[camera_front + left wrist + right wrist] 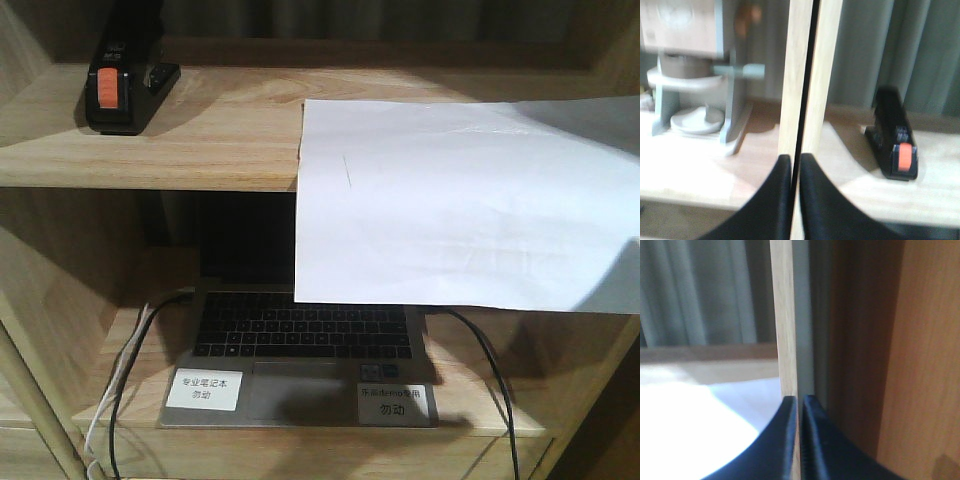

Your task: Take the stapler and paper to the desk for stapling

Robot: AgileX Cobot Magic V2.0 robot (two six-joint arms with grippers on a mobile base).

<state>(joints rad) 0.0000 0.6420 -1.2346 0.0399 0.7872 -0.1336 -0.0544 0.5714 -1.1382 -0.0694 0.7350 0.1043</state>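
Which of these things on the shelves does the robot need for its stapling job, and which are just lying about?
Needed: stapler, paper.

Lying about: laptop, white labels, grey stand in the left wrist view.

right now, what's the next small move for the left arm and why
Probably open the left tool and swing it right toward the stapler: its jaws look shut on nothing, and the stapler sits untouched on the shelf, right of the upright post in the left wrist view. The paper hangs over the shelf edge, also ungrasped.
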